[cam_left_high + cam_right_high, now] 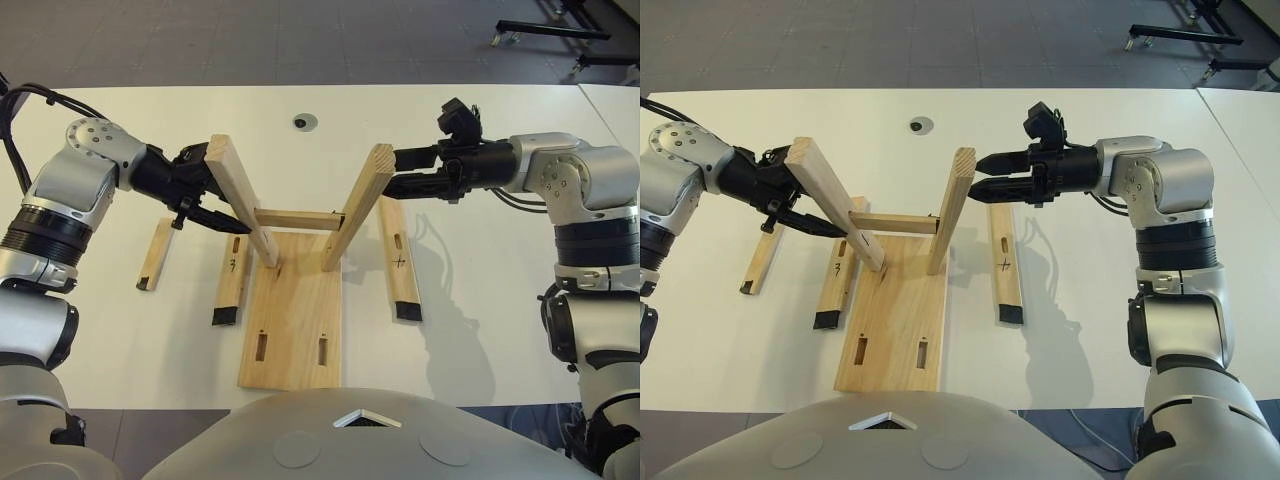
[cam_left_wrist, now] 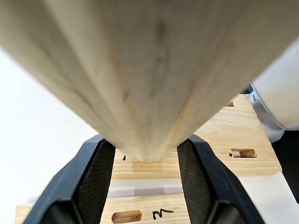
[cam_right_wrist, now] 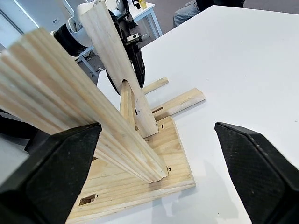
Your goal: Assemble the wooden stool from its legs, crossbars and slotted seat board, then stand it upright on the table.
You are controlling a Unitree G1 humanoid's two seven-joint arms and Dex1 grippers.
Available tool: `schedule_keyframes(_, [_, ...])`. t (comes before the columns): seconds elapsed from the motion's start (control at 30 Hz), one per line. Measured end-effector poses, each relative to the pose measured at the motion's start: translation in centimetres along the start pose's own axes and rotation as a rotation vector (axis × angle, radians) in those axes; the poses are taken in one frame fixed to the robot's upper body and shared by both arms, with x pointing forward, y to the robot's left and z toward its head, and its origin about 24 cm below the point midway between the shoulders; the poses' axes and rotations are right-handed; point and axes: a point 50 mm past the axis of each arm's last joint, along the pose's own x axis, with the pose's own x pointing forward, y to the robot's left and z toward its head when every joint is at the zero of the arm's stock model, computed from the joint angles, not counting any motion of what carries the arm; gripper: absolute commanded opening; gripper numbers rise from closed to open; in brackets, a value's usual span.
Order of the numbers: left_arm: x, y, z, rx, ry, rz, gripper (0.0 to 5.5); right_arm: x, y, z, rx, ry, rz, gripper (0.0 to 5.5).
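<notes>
On the white table (image 1: pixel 500 330), at far left, a short stick (image 1: pixel 155 255) lies beside a spare leg (image 1: pixel 232 275). The left gripper (image 1: pixel 225 205) pinches the left leg (image 1: pixel 243 200), which stands tilted in the flat seat board (image 1: pixel 295 330). A crossbar (image 1: pixel 298 219) joins it to the right leg (image 1: pixel 360 205). The right gripper (image 1: pixel 393 172) is spread wide at that leg's top, and a loose leg (image 1: pixel 400 270) lies below it.

On the table (image 1: pixel 500 330), left leg (image 1: pixel 243 200) and right leg (image 1: pixel 358 205) stand on the board's (image 1: pixel 290 330) far end, seemingly slotted in, crossbar (image 1: pixel 298 219) between; two pieces (image 1: pixel 232 277) lie left, one piece (image 1: pixel 399 258) right.
</notes>
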Motion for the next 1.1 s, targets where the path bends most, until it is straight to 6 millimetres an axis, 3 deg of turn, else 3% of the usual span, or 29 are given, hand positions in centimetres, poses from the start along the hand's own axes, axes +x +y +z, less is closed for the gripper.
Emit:
schedule_keyframes(0.07, [0.0,0.1,0.0,-0.004,0.001,0.003,2.55,-0.1,0.0,0.4,-0.08,0.001,-0.011,4.49])
schedule_keyframes(0.1, [0.8,-0.1,-1.1,-0.034,0.082,-0.006,2.72,0.0,0.1,0.7,-0.136,-0.002,-0.017,4.49])
schedule_keyframes(0.17, [2.1,-0.3,-2.3,-0.09,0.084,-0.035,3.0,0.0,0.1,0.9,-0.18,-0.005,-0.021,4.49])
schedule_keyframes(0.23, [2.2,-0.2,-2.2,-0.087,0.092,-0.026,3.38,-0.2,0.1,1.0,-0.195,-0.002,-0.026,4.49])
schedule_keyframes(0.37, [2.2,-0.1,-1.9,-0.057,0.099,0.004,4.04,-0.5,-0.1,0.9,-0.205,0.001,-0.038,5.18])
schedule_keyframes(0.43, [2.0,-0.1,-1.7,-0.028,0.106,0.022,4.38,-0.9,-0.3,0.9,-0.217,0.002,-0.052,5.2])
schedule_keyframes(0.57, [1.3,-0.4,-1.0,0.068,0.083,0.085,4.42,-1.0,-0.9,0.5,-0.25,0.048,-0.06,5.2])
schedule_keyframes(0.67, [-0.2,-1.4,-2.0,0.052,0.028,0.169,4.42,-1.9,-1.2,0.5,-0.257,0.043,-0.083,5.2])
schedule_keyframes(0.8, [-1.5,-3.5,-1.4,0.037,-0.208,0.197,4.42,-2.7,-0.8,1.3,-0.288,-0.027,-0.061,5.2])
schedule_keyframes(0.93, [-4.1,-4.4,-1.1,0.07,-0.343,0.389,4.42,-4.2,-0.2,3.2,-0.311,-0.18,-0.059,5.2])
schedule_keyframes(1.0, [-6.2,-4.6,0.1,0.141,-0.487,0.582,4.42,-4.4,0.8,5.4,-0.35,-0.355,-0.055,5.2])
schedule_keyframes(1.1, [-7.8,-5.4,3.9,0.318,-0.784,0.816,4.42,-2.3,4.0,8.2,-0.444,-0.585,0.036,5.2])
